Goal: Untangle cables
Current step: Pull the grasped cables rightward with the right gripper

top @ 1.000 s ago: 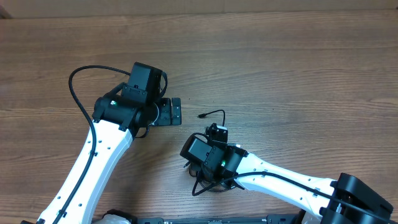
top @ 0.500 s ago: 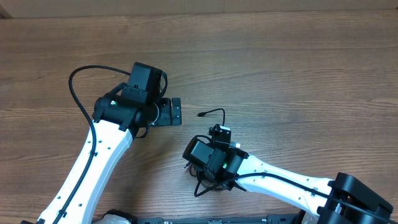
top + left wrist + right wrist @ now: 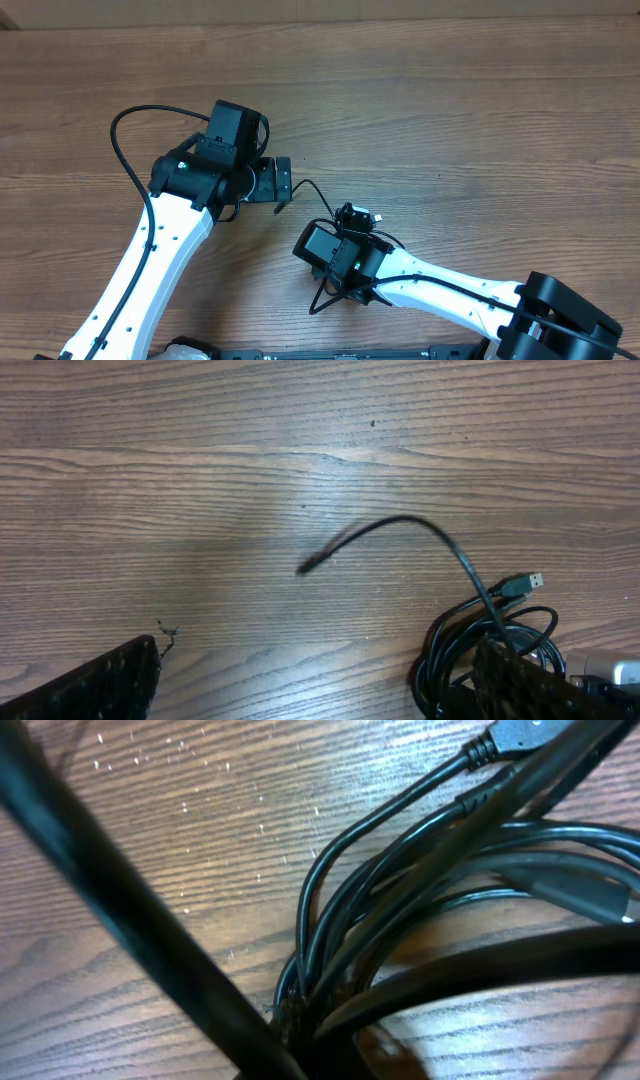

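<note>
Loosely, the cables (image 3: 400,520) arc leftward toward the left hand (image 3: 283,182).

A brown wooden table (image 3: 480,120) bears a tangled bundle of black cables (image 3: 400,880).

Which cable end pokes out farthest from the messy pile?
The plain black tip, on the cable arching out alone over the wood. The silver-ended plug lies right beside the bunched cables.
</note>
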You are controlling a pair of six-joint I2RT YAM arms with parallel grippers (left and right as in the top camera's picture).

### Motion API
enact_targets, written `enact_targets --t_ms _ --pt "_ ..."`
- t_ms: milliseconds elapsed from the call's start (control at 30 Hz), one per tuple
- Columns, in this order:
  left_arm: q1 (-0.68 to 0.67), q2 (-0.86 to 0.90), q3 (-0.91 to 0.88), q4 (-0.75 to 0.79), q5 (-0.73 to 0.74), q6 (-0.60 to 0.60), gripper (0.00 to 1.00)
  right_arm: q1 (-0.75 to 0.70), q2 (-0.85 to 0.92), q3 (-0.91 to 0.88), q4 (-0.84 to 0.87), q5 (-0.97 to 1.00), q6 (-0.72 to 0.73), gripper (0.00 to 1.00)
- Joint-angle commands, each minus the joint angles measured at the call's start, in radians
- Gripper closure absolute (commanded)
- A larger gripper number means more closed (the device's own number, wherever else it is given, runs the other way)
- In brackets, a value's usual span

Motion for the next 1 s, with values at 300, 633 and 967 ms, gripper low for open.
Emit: enact_targets --t_ms 300,633,967 --pt "-0.002 0.0 0.018 0.003 -0.018 -0.009 0.01 -0.043 -0.307 -0.005 -0.035 -0.048 -0.042 0.96" --pt "-0.002 0.0 0.018 0.003 -0.018 -0.009 0.01 -0.084 -0.665 -0.005 -0.034 -0.053 -0.044 0.96" --pt "-0.002 0.0 0.018 0.003 -0.018 -0.009 0.0 -0.087 -0.837 -0.005 -0.024 -0.036 -0.056 0.96"
